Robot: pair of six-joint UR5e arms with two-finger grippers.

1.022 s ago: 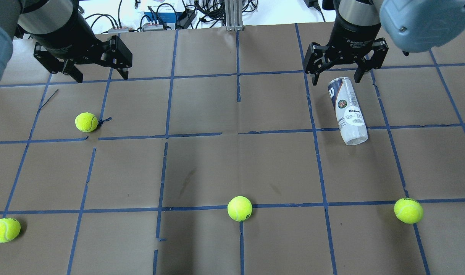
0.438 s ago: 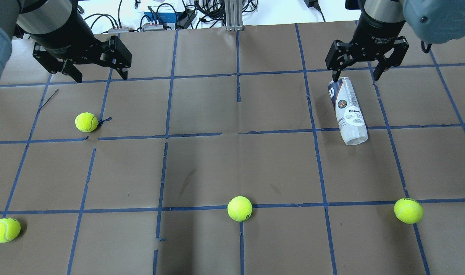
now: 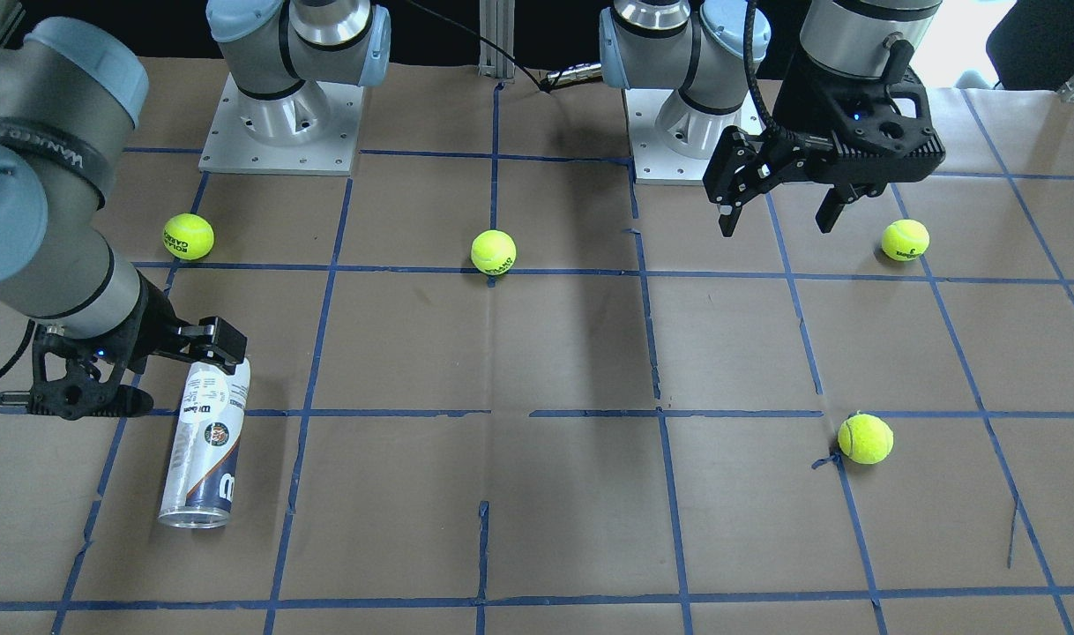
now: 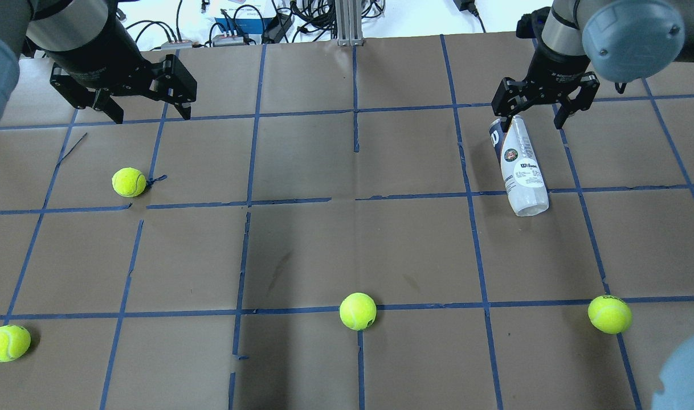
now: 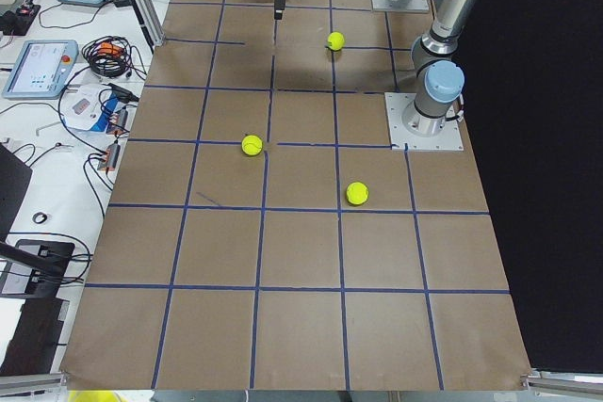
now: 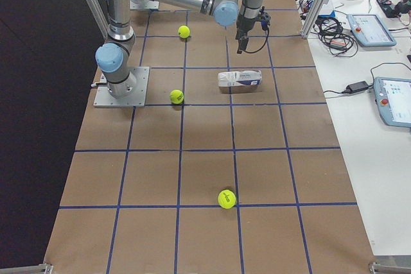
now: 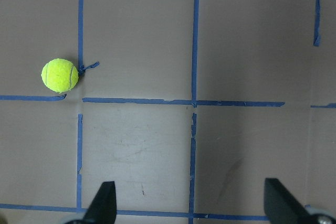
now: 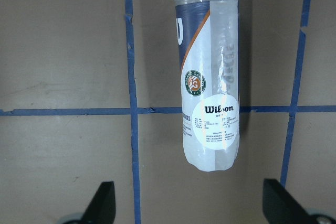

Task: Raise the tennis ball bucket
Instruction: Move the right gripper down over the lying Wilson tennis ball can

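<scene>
The tennis ball bucket [image 4: 521, 171] lies on its side on the brown table at the right. It is a clear can with a white and navy Wilson label. It also shows in the front view [image 3: 206, 441], the right side view [image 6: 239, 80] and the right wrist view [image 8: 210, 82]. Its silver rim end points away from the robot. My right gripper [image 4: 531, 117] is open and hovers above the can without touching it. It also shows in the front view [image 3: 149, 379]. My left gripper [image 4: 150, 114] is open and empty, raised over the far left of the table.
Several yellow-green tennis balls lie about: one below the left gripper [image 4: 129, 181], one at the front middle [image 4: 358, 311], one at the front right [image 4: 609, 314]. Cables and devices [image 4: 239, 25] lie beyond the far edge. The arm bases [image 3: 281, 115] stand on the robot's side.
My right gripper has moved to the right and come down closer over the can. The can has not moved, and the left arm is still.
</scene>
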